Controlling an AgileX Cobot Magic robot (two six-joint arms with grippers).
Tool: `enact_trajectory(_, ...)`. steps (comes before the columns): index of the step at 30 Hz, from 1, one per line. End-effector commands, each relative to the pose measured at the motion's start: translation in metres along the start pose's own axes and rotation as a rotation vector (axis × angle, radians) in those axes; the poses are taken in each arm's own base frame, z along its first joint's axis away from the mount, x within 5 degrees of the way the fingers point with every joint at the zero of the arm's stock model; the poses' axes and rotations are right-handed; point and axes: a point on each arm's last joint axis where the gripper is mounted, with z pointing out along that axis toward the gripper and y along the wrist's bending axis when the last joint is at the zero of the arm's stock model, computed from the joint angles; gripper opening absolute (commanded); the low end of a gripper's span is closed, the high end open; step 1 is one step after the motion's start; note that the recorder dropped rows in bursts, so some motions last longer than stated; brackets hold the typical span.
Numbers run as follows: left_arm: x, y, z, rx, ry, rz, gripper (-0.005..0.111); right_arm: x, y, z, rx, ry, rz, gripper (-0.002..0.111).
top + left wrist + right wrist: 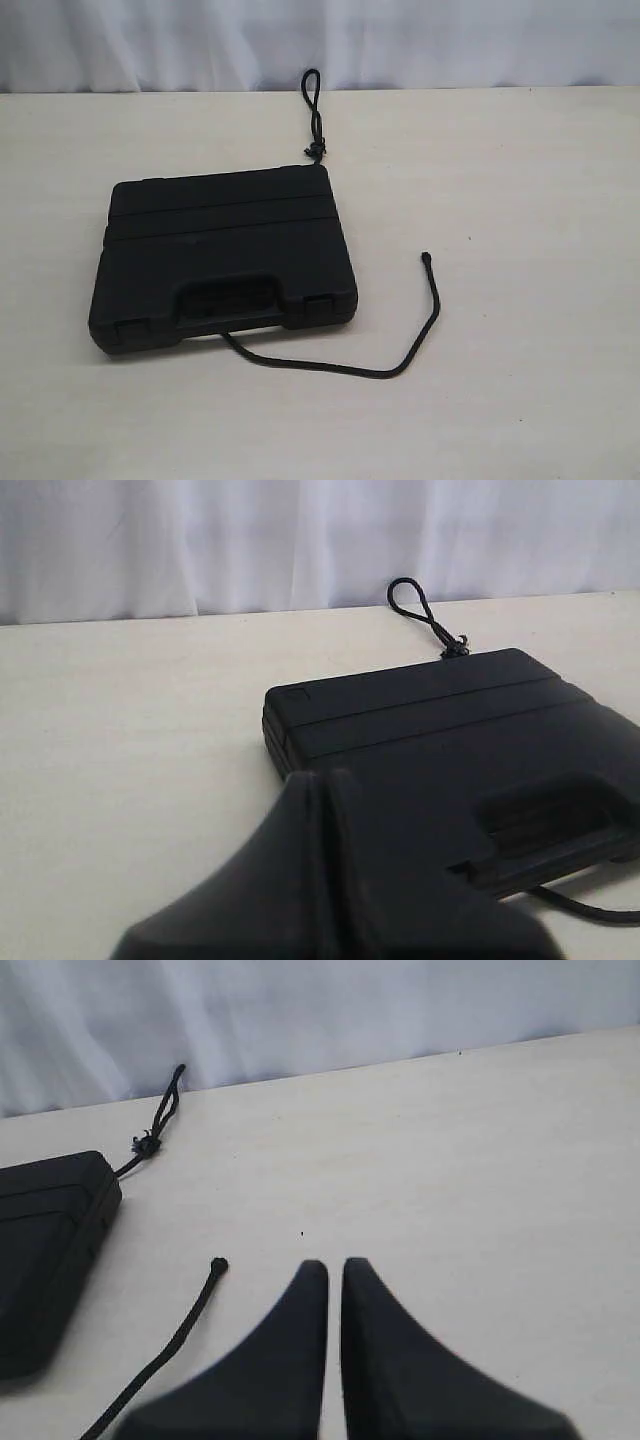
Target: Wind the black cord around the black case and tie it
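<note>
Left gripper (318,780) sits closed and right gripper (335,1266) slightly open, both holding nothing. Case (225,255) lies near the table's (530,180) middle, cord (330,368) passing under it, loop at the far edge. Tugging one end could slide the cord out — nothing anchors it.

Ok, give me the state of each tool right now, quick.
Left tool: closed, holding nothing.
Right tool: slightly open, holding nothing.
</note>
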Motion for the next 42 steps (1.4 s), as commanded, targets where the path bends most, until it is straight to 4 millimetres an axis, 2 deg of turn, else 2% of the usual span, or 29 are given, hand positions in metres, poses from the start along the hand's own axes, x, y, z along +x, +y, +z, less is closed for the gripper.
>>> enact_trajectory(1, 0.000, 0.000, 0.000, -0.003, -0.010, -0.008, 0.000, 0.000, 0.000, 0.000, 0.003, -0.005, -0.013, 0.005)
enact_trajectory(7, -0.008, 0.000, 0.000, 0.000, -0.097, -0.002, 0.000, -0.007, 0.000, -0.001, -0.001, -0.084, -0.058, 0.005)
enact_trajectory(12, -0.032, -0.001, -0.006, 0.027, -0.368, -0.106, 0.000, -0.026, 0.006, -0.004, -0.060, -0.295, -0.027, 0.005)
enact_trajectory(16, -0.048, 0.003, -0.014, 0.033, -0.563, -0.230, 0.000, -0.040, 0.008, -0.010, -0.113, -0.460, 0.098, 0.005)
enact_trajectory(20, -0.056, 0.005, -0.020, 0.041, -0.676, -0.274, 0.000, -0.040, 0.006, -0.010, -0.129, -0.447, 0.253, 0.005)
enact_trajectory(22, -0.061, 0.005, -0.024, 0.069, -0.743, -0.340, 0.000, -0.039, 0.006, -0.009, -0.130, -0.433, 0.276, 0.005)
enact_trajectory(24, -0.065, 0.003, -0.028, 0.104, -0.797, -0.332, 0.000, -0.039, 0.006, -0.009, -0.130, -0.433, 0.276, 0.005)
enact_trajectory(26, -0.073, -0.002, -0.036, 0.164, -0.907, -0.285, 0.000, -0.039, 0.006, -0.009, -0.130, -0.433, 0.276, 0.005)
enact_trajectory(30, -0.094, -0.012, -0.070, 0.310, -1.264, -0.199, 0.000, -0.038, 0.006, -0.009, -0.130, -0.428, 0.276, 0.005)
enact_trajectory(32, -0.106, -0.014, -0.083, 0.334, -1.355, -0.179, 0.000, -0.038, 0.006, -0.009, -0.129, -0.426, 0.276, 0.005)
enact_trajectory(34, -0.123, -0.016, -0.089, 0.330, -1.355, -0.170, 0.000, -0.038, 0.006, -0.009, -0.129, -0.426, 0.276, 0.005)
enact_trajectory(36, -0.140, -0.019, -0.085, 0.285, -1.274, -0.122, 0.000, -0.038, 0.006, -0.009, -0.129, -0.426, 0.276, 0.005)
enact_trajectory(40, -0.174, -0.028, -0.057, 0.186, -0.936, 0.081, 0.000, -0.038, 0.006, -0.009, -0.129, -0.426, 0.276, 0.005)
enact_trajectory(42, -0.188, -0.030, -0.037, 0.162, -0.761, 0.109, 0.000, -0.038, 0.006, -0.009, -0.129, -0.426, 0.276, 0.005)
